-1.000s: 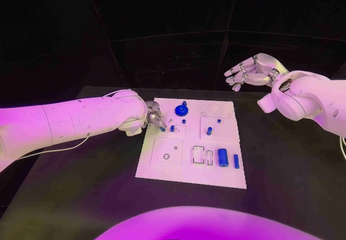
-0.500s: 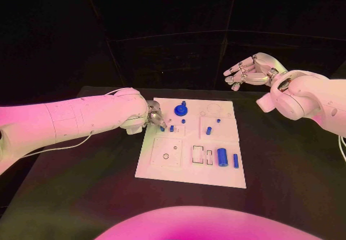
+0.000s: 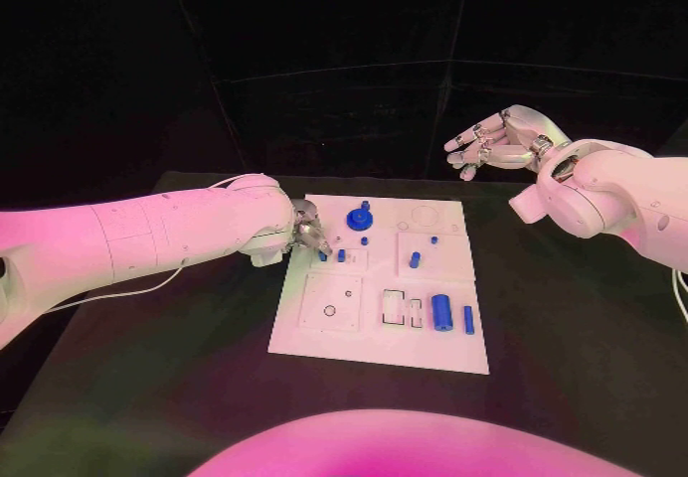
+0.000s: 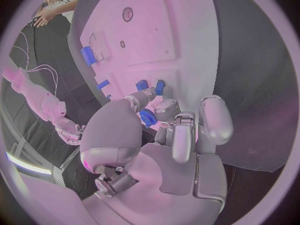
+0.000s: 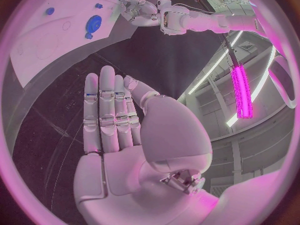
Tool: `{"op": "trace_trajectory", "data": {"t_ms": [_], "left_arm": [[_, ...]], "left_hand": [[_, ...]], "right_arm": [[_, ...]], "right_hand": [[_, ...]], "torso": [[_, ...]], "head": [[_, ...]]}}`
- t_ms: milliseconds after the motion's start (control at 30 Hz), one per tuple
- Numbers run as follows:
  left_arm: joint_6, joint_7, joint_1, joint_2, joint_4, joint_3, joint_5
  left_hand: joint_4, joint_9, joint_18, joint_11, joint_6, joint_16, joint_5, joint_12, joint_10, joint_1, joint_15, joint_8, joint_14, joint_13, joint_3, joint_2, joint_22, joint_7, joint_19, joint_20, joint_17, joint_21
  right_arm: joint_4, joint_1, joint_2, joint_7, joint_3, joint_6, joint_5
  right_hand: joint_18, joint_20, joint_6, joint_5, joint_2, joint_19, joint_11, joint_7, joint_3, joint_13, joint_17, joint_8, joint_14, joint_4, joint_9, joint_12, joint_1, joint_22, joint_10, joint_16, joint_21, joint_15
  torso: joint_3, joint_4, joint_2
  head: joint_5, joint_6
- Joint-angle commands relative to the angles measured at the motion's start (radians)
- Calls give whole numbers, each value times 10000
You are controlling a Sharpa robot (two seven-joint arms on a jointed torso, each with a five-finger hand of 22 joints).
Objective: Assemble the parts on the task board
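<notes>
At the task board (image 3: 376, 333)'s left edge, a small blue part (image 3: 340, 255) is pinched by the left hand (image 3: 304, 235), while beyond its far right corner the right hand (image 3: 497, 140) is held empty, fingers together and loosely curled.

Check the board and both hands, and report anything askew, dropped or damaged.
Nothing stands out. The task board lies flat on the table, the blue parts all sit on it, the left hand works at its edge and the right hand hangs open, clear of it.
</notes>
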Motion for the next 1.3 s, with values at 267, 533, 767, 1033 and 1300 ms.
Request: {"op": "trace_trajectory", "data": {"t_ms": [267, 533, 767, 1033, 1300], "left_arm": [[294, -272, -30, -41, -49, -26, -67], [143, -228, -31, -63, -40, -25, -68], [-180, 128, -29, -171, 55, -17, -67], [-1215, 1002, 16, -386, 288, 10, 407], [-2326, 2427, 105, -580, 468, 31, 1303]], "left_hand": [[793, 14, -183, -95, 238, 31, -13, 45, -13, -689, -95, 240, 1038, 5, -1651, -81, 62, -13, 52, -108, 2634, 19], [1156, -23, -185, -106, 259, 31, 5, 79, -14, -560, -113, 306, 1038, 24, -2878, 41, 102, -27, 77, -138, 2634, 22], [1406, -44, -184, -108, 253, 31, 12, 72, -26, -517, -117, 333, 1038, -10, -3426, 141, 103, -28, 82, -144, 2634, 9], [1857, -106, -159, -74, 72, 31, 20, -32, -150, -412, -102, 283, 1038, -199, -4226, 290, 2, 13, 40, -138, 2634, -100], [1985, -357, -96, 121, -477, 31, 47, -781, -850, 318, 39, -81, 1038, -1328, -4851, 423, -286, 255, -106, -31, 2634, -389]], "right_arm": [[18, 23, 3, -53, 6, 20, 39], [18, 23, -1, -66, 6, 0, 39], [22, 23, -19, -59, 6, -45, 39], [8, 23, -35, -63, 6, -93, 39], [-7, 23, -33, -64, 6, -125, 39]], "right_hand": [[85, 58, -45, 171, -34, -190, 103, 84, -36, -84, -54, -73, -104, 103, -2, -229, -243, -97, -55, -294, -218, 109], [88, 83, -80, 241, -50, -208, 124, 100, -49, -111, -65, -86, -120, 137, -4, -248, -291, -129, -87, -369, -283, 129], [85, 151, -229, 513, -116, -282, 191, 159, -61, -196, -108, -120, -231, 210, -14, -264, -395, -227, -256, -587, -476, 197], [92, 200, -303, 673, -155, -307, 229, 192, -57, -256, -135, -112, -271, 268, -9, -260, -460, -301, -358, -737, -617, 238], [96, 221, -344, 723, -198, -307, 243, 206, -68, -283, -144, -111, -278, 291, -8, -257, -491, -338, -396, -804, -686, 253]], "torso": [[-6, 0, 9], [1, 4, 7], [3, 4, 10], [4, 0, -1], [-1, 2, 1]], "head": [[-29, -39], [-6, -47], [1, -70], [-13, -54], [-21, 48]]}}
